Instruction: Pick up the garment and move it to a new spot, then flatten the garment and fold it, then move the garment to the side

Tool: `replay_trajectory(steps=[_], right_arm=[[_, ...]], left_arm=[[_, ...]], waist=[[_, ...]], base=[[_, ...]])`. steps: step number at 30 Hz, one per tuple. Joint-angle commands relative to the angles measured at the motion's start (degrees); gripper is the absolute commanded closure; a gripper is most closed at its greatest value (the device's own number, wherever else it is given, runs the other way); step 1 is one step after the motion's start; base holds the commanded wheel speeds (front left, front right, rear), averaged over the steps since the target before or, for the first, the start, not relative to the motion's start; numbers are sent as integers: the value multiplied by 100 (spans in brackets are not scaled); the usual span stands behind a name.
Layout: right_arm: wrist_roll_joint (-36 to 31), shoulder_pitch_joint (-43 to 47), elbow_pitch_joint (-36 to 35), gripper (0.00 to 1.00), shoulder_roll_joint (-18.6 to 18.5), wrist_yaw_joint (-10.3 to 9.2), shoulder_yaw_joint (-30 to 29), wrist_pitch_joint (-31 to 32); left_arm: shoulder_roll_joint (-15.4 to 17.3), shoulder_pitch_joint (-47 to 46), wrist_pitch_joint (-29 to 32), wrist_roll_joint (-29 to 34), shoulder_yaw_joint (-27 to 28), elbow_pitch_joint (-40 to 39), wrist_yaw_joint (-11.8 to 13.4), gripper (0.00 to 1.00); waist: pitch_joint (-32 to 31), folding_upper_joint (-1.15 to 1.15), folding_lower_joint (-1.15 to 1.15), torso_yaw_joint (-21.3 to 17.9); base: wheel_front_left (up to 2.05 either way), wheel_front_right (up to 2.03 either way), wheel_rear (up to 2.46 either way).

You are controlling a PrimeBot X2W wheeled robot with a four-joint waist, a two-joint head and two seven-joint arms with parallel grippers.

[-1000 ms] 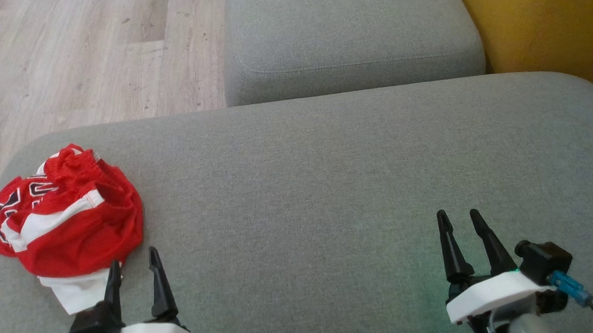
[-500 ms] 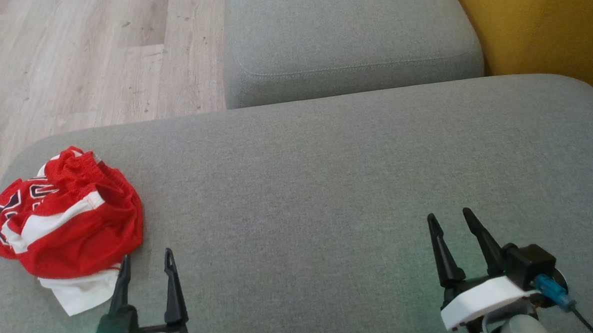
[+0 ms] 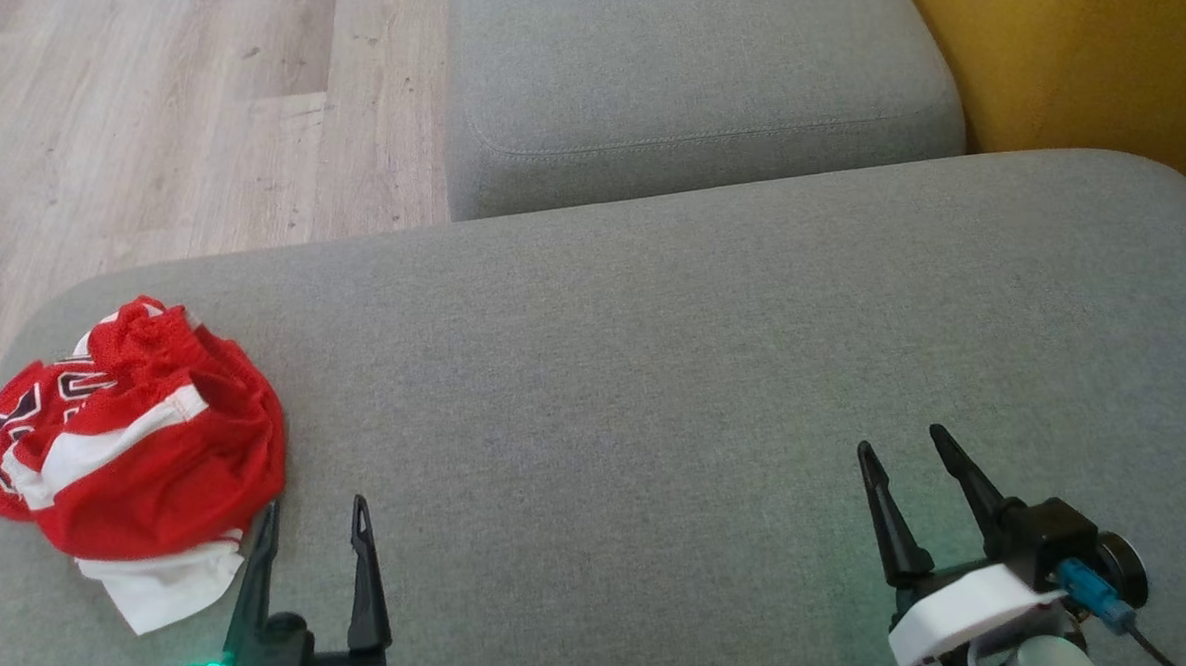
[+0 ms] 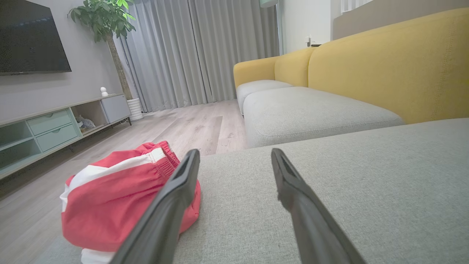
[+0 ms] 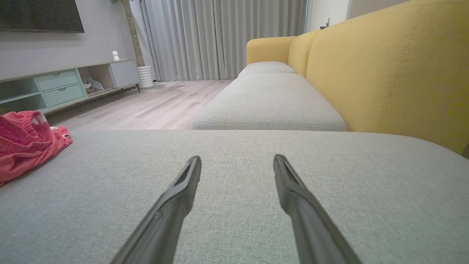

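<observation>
a: what sits nearest?
b: the left gripper [image 3: 315, 503] and the right gripper [image 3: 900, 438], low over the grey seat cushion [image 3: 654, 350], both with fingers spread and holding nothing.
a: and the garment?
b: the garment [image 3: 137, 443], red and white, lies crumpled at the cushion's left end, just beside the left gripper. bare cushion runs right to the yellow backrest [image 3: 1091, 41].
a: what do the wrist views add?
b: a tv cabinet [image 4: 47, 124] across the floor [image 3: 143, 122]. its open shelf holds something too blurred to name.

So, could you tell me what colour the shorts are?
Red shorts with white bands and black lettering, clearest in head view.
</observation>
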Motion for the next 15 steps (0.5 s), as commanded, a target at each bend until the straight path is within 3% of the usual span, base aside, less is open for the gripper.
replay_trajectory(steps=[1, 15], right_arm=[[-39, -250, -158, 0, -50, -4, 102, -78], [-65, -227, -147, 0, -50, -4, 71, -78]], left_arm=[[51, -161, -55, 3, 206, -170, 28, 0], [9, -191, -55, -32, 300, -126, 17, 0]], waist=[[2, 0, 0, -8], [3, 0, 0, 45]], base=[[0, 0, 0], [0, 0, 0]])
